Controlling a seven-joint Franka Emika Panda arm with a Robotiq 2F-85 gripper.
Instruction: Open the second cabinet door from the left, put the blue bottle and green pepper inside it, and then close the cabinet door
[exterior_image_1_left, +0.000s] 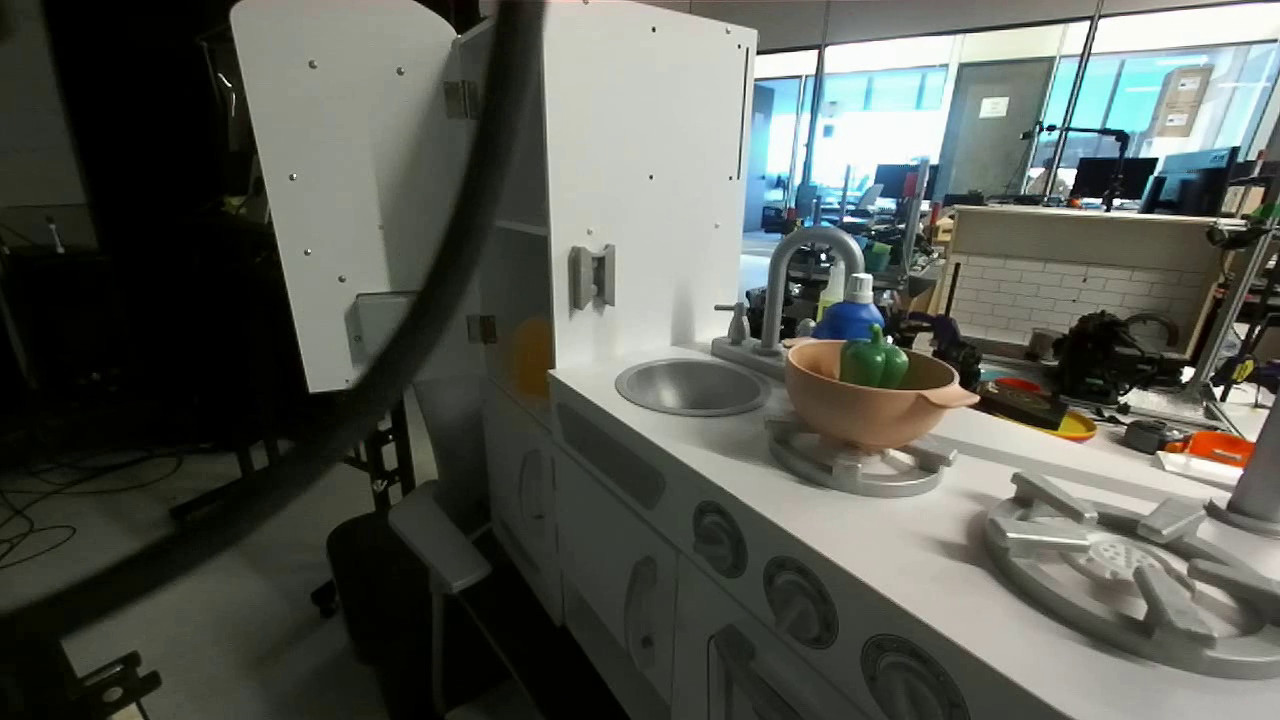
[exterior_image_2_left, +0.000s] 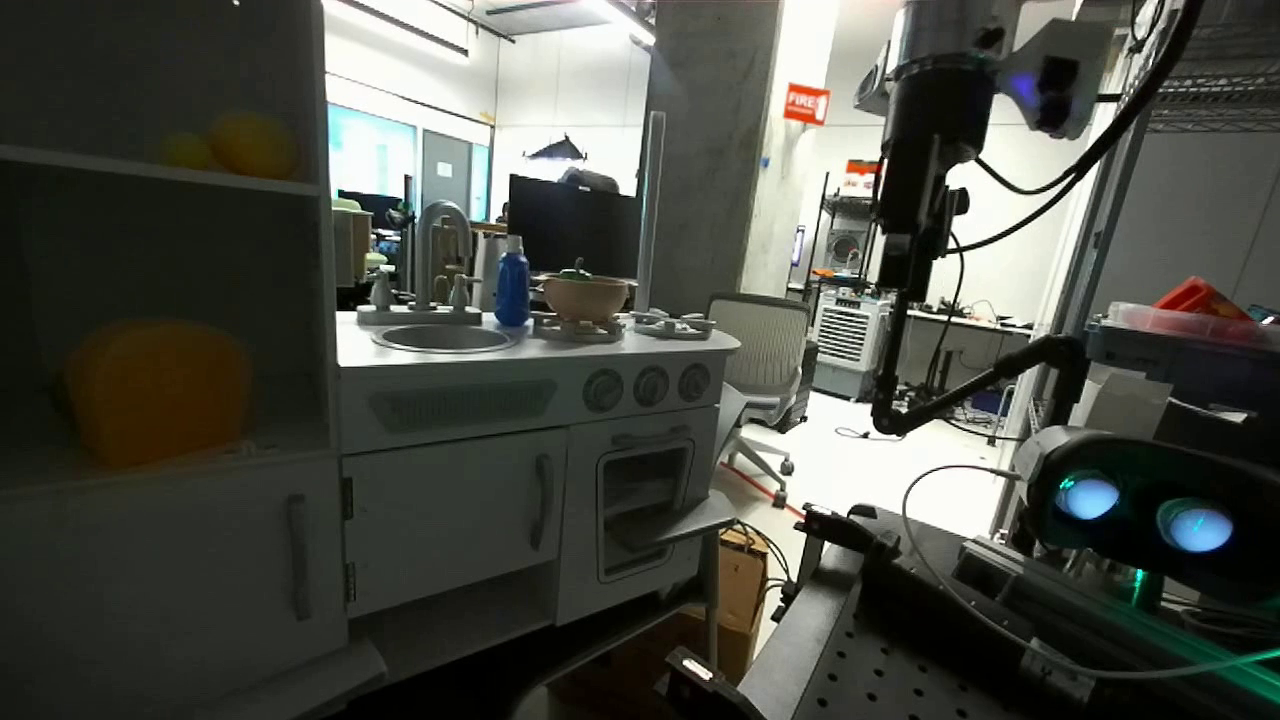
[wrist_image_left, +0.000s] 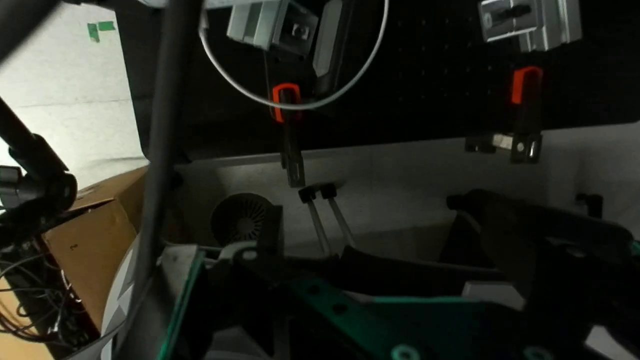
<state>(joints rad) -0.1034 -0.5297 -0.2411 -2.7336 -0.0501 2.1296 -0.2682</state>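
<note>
Much open air lies between the white flat-topped play-kitchen counter (exterior_image_2_left: 550, 350) and the black two-fingered gripper (exterior_image_2_left: 903, 272), jaws wide apart.

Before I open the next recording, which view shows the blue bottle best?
Best is an exterior view where the blue bottle stands upright on the countertop, seen top to base. In an exterior view where the tan bowl and green pepper partly block it, only its upper part shows. The wrist view misses it entirely.
</note>
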